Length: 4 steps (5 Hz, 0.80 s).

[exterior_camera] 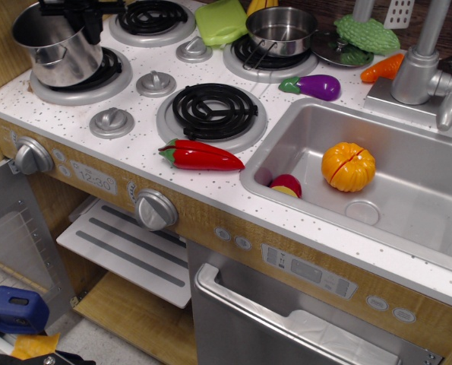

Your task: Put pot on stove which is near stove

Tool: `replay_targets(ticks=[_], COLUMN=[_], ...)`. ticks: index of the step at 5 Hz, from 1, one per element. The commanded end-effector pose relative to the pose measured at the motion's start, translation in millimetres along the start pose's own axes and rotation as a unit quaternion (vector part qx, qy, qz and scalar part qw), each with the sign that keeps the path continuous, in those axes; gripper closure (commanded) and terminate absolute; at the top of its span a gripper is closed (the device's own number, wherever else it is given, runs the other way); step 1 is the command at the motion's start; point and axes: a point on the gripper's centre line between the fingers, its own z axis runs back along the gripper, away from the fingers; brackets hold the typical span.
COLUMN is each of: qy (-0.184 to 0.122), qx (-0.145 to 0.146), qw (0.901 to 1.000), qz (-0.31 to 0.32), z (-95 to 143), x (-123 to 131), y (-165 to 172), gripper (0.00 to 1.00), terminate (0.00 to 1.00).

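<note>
Reaches down from the top left corner, a black hand [75,11], mostly cut off by the frame edge. Grips the far rim of the pot [57,47], with fingers closed on the rim as far as can be seen; fingertips themselves hard to make out against the dark interior. Sits directly under the hand, the pot, tilted a little, over the front left burner [74,76] of the stove [146,144]. Cannot tell if the pot bottom touches the coil or hangs just above it. Covers the left part of the coil; only the right side of the coil visible. Farther back on another burner, a shallow pan [280,30]. Lies near the front edge of the bench [233,199], well apart from the pot, a red pepper [201,156].
</note>
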Motion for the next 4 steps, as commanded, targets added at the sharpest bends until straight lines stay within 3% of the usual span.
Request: replay_targets(ticks=[1, 3, 4], qy=[-0.047, -0.035, -0.037], qx=[-0.004, -0.022, -0.04], qw=[0.9988, 0.9988, 0.9983], qz=[-0.016, -0.024, -0.02], z=[24.5, 20.7, 20.8], x=[24.0, 32.3, 30.2], y=[3.0, 3.9, 4.0], gripper=[1.0, 1.0, 0.0], terminate=[0.0, 0.0, 1.0])
